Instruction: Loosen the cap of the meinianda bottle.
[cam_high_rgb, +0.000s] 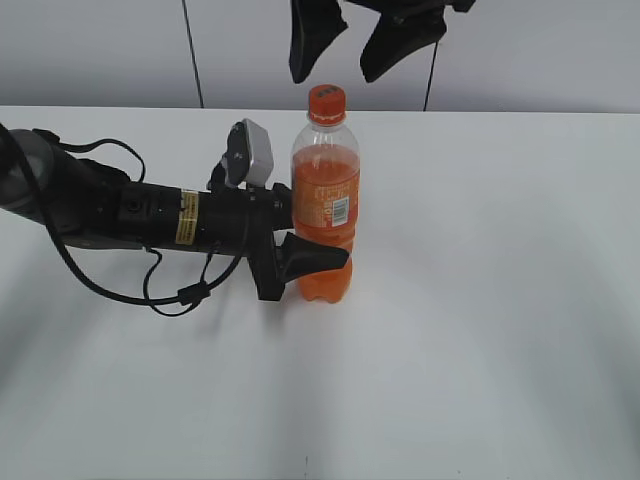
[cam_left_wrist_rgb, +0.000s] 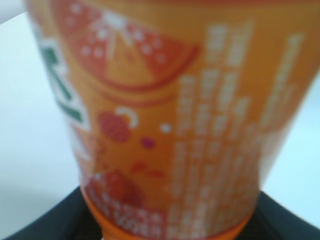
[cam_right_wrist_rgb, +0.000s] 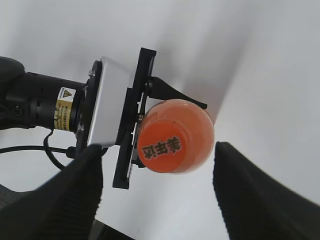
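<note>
The meinianda bottle (cam_high_rgb: 325, 195) stands upright on the white table, mostly full of orange soda. Its orange cap (cam_high_rgb: 327, 103) is on the neck. My left gripper (cam_high_rgb: 320, 250) reaches in from the left and is shut on the bottle's lower waist. The blurred orange label (cam_left_wrist_rgb: 170, 125) fills the left wrist view, with the dark jaws at both lower corners. My right gripper (cam_high_rgb: 335, 70) hangs open just above the cap, clear of it. From above, the cap (cam_right_wrist_rgb: 161, 149) with dark characters lies between the two spread black fingers (cam_right_wrist_rgb: 75, 195).
The left arm (cam_high_rgb: 130, 210) with its looping cables lies across the table's left half. The white table (cam_high_rgb: 500, 330) spreads right of and in front of the bottle. A pale wall with dark seams (cam_high_rgb: 190, 50) stands behind.
</note>
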